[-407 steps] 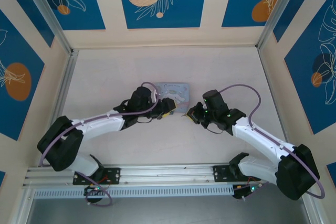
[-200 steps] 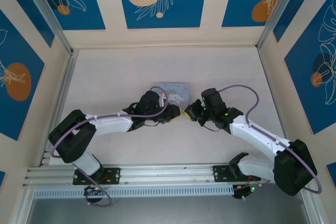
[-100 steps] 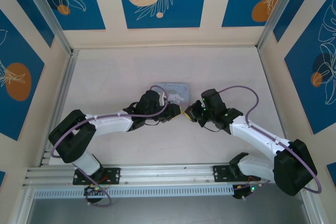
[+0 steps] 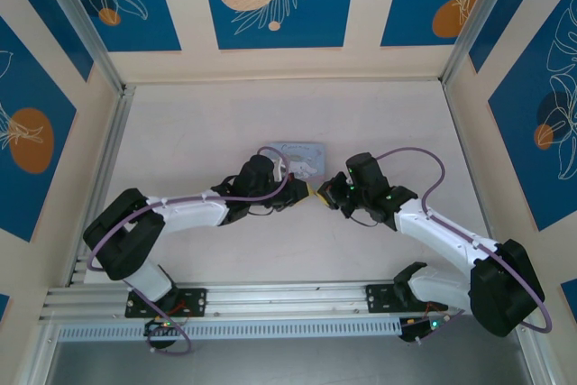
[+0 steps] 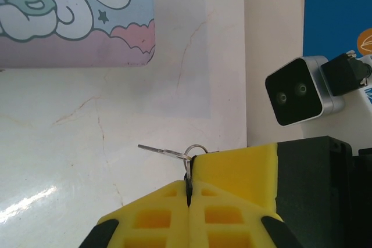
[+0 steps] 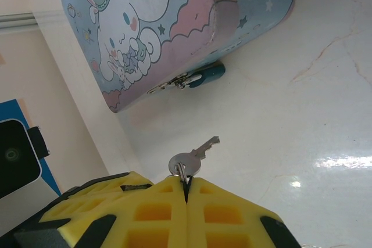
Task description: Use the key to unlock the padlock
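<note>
- Two arms meet in the middle of the desk (image 4: 198, 123), just in front of a pale blue tin (image 4: 297, 155).
- The tin has a white cartoon dog with long ears on its lid.
- The right fingers (image 6: 165, 198) are yellow and squeezed tight together. They are pinching the little ring on the round head of the key (image 6: 196, 153).
- The key is small and silver. Its toothed end sticks out past the fingertips and points up toward the tin. It is near the tin but not touching it.
- A little metal ring (image 6: 181, 164) goes through the head of the key, right at the fingertips.
- The padlock (image 6: 208, 75) is tiny, with a dark blue-green body. It hangs from the shiny clasp on the front edge of the tin and lies against the desk beside the tin.
- The key and the padlock are apart, with bare desk between them.
- The left fingers (image 5: 168, 198) are yellow too and pressed shut, with no gap between them.
- In the left wrist view, the little ring and a thin bit of metal sit right at those closed fingertips. I cannot tell if the left fingers are really pinching it.
- From above, the two sets of fingers are tip to tip, just beside the near right corner of the tin.
</note>
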`<act>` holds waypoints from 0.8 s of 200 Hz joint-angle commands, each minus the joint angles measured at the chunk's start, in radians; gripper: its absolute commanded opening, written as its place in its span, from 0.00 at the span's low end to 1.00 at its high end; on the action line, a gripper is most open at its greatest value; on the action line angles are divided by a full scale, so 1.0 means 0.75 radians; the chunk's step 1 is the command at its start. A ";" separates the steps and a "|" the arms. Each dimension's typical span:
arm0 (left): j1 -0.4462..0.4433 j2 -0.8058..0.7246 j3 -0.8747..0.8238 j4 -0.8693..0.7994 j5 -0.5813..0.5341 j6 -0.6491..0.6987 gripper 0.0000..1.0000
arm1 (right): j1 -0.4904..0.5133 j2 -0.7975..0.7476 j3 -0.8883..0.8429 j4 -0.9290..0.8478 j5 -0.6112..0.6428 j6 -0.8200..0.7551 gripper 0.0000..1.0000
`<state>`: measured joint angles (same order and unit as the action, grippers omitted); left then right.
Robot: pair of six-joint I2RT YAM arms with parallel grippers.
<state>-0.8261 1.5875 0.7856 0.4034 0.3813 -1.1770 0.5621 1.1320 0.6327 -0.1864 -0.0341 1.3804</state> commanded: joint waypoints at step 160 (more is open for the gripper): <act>0.208 0.064 0.270 -0.075 0.609 0.396 0.00 | -0.463 -0.063 -0.093 0.586 -0.818 -0.608 0.42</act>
<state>-0.6849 1.6051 0.9672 0.2909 0.7471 -0.8616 0.2218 1.0595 0.5579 0.1444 -0.5259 0.9749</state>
